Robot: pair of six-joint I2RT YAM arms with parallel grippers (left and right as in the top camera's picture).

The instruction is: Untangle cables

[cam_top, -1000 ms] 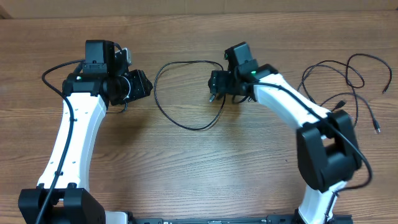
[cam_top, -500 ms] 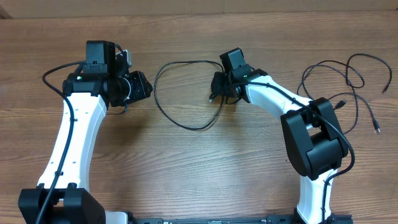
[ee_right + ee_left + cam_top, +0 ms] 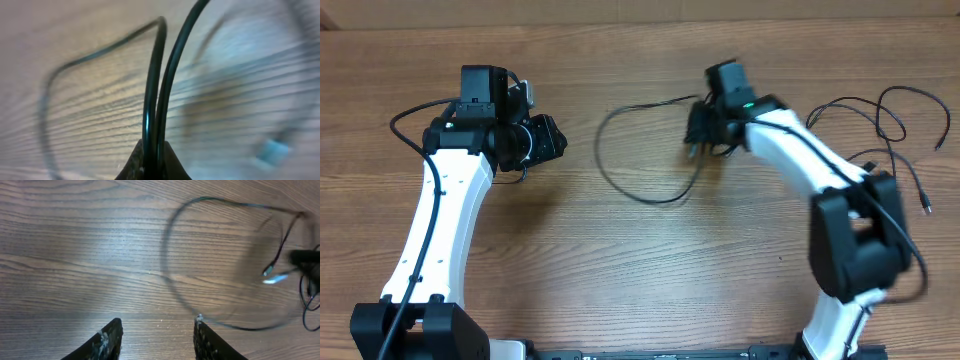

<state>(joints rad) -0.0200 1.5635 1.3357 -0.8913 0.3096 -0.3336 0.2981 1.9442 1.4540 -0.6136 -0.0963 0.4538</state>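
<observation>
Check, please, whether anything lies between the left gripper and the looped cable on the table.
Nothing visible does. Only bare table separates the open left gripper from the cable loop, which lies ahead of its fingertips. The right gripper pinches two strands of it on the far side.

You've got soft, even light from above in all 3 views; the table [image 3: 640, 270] reads bright, w/ only faint, soft-edged shadows. Overhead cam: left half sharp, but the right arm [image 3: 855, 235] is motion-smeared. Left wrist: pale glare patch on the wood at mid-left, looped cable [image 3: 164, 255] streaked and ghosted toward the right edge. Right wrist: the 2 near strands fairly crisp, bkgd wood and loop heavily blurred, washed out at top left.
</observation>
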